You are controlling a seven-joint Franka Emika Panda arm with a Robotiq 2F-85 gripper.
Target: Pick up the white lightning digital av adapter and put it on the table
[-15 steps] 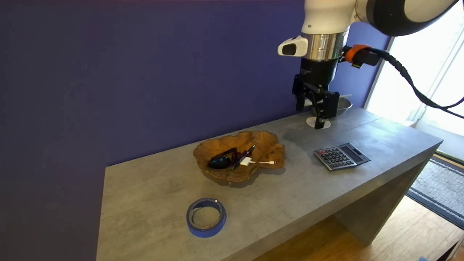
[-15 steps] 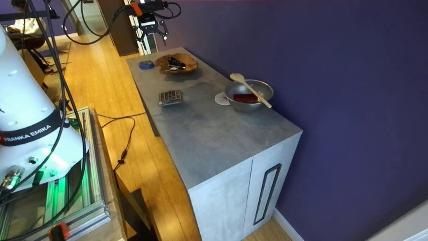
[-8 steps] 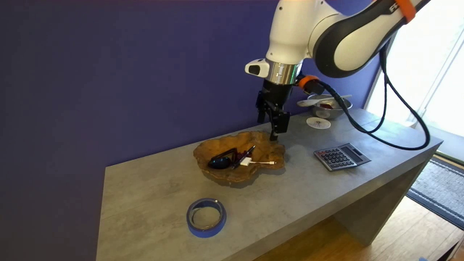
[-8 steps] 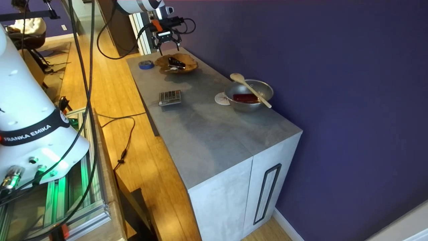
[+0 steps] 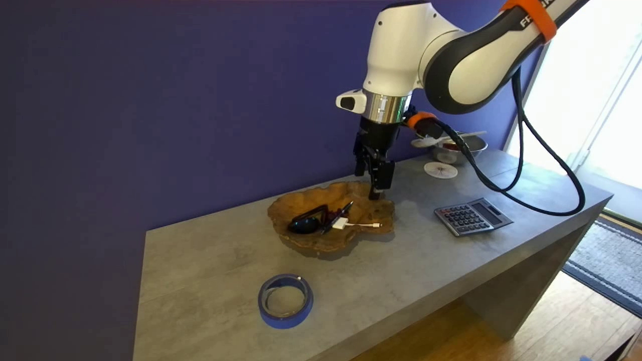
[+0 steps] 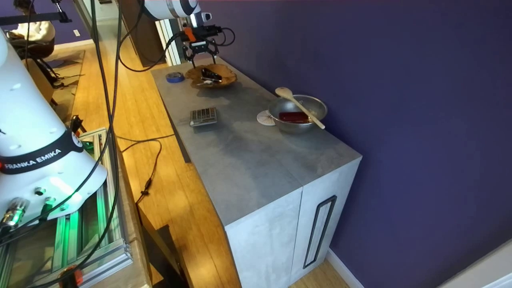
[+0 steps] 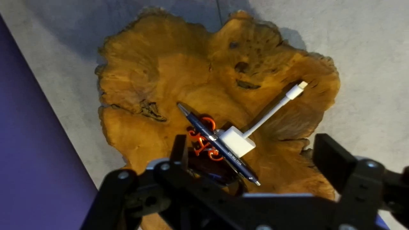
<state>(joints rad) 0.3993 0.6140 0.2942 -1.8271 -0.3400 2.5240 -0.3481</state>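
Wall (image 5: 200, 110): purple; in an exterior view, seen behind the bowl (image 7: 188, 83).
Table (image 5: 220, 271): grey; the bowl is carried on its flat top.
Arm (image 5: 393, 55): held above the bowl.
Bowl: wooden, ragged-edged; several small items are contained.
Metal bowl (image 6: 291, 128): set on the table, well apart from the bowl.
Gripper (image 7: 254, 151): black; pointed down and held above the bowl, apart from it; jaws are set wide apart.
Spoon (image 6: 303, 108): laid across the metal bowl's rim, well apart from the bowl.
Calculator (image 5: 471, 218): in an exterior view, found to the right of the bowl, apart from it.
Tape (image 5: 286, 321): blue roll, laid flat; in an exterior view, found in front of the bowl, near it.
Disc (image 5: 440, 170): white, flat; in an exterior view, seen to the right of the bowl and beyond it, well apart.
Black object (image 5: 303, 225): glossy; contained in the bowl; in the wrist view, largely hidden by the gripper.
Pen (image 7: 222, 149): dark blue; laid in the bowl.
Adapter (image 7: 238, 142): white; lying in the bowl; its block is placed just beside the pen, its cable directed to the bowl's rim.
Red piece (image 7: 200, 146): curled; in the bowl, partly covered by the pen.
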